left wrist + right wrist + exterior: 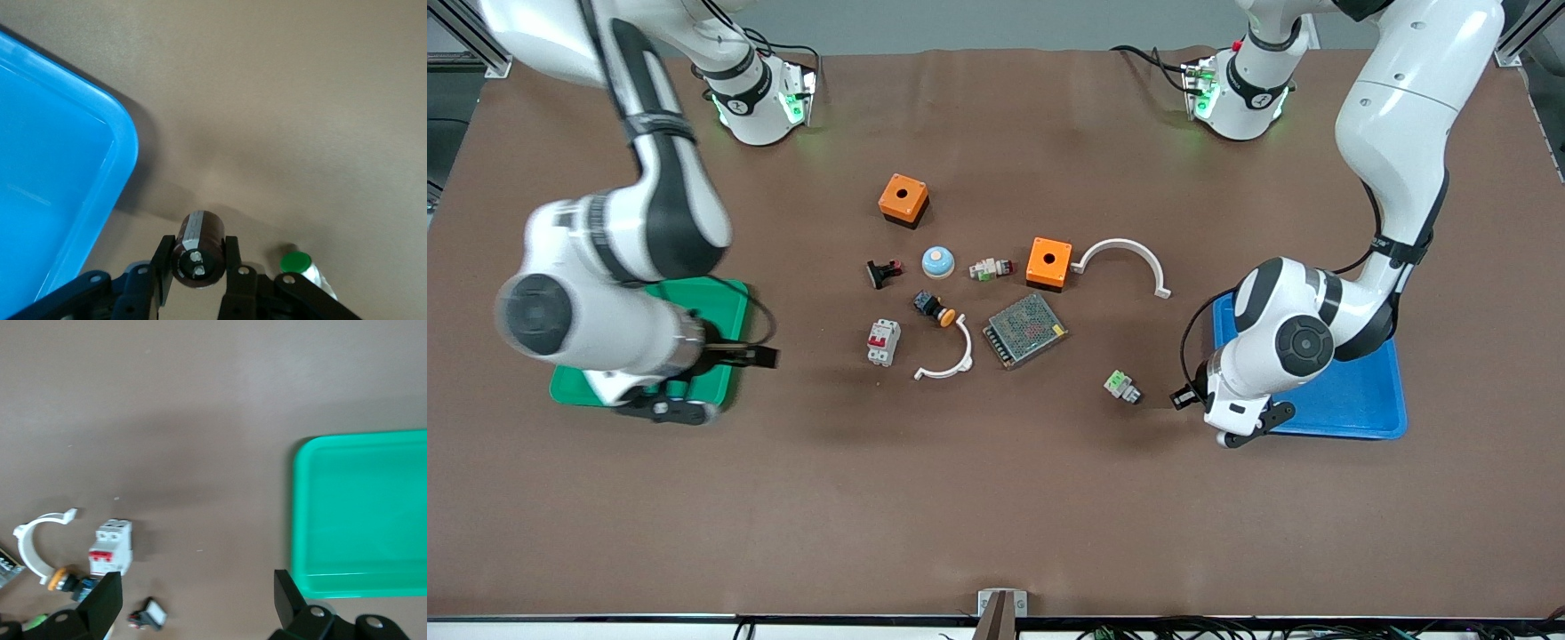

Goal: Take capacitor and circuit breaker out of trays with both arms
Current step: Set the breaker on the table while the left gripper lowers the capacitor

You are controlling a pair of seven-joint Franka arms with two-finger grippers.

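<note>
My left gripper (197,259) is shut on the capacitor (200,240), a dark stubby cylinder with two light dots on its end. It holds it above the table, just beside the blue tray (53,173). In the front view this gripper (1184,396) is at the blue tray's (1352,400) edge. The breaker (883,341), a light-grey block with red levers, lies on the table and also shows in the right wrist view (110,549). My right gripper (197,597) is open and empty. In the front view it (754,357) is over the table at the green tray's (720,302) edge, apart from the breaker.
Around the breaker lie a white arc (947,363), a black button with orange cap (935,308), a black-and-red clip (884,272), a blue dome (937,261), a power supply (1025,330), two orange boxes (903,199) (1048,262), a larger arc (1125,260) and green-white connectors (1121,386) (990,268).
</note>
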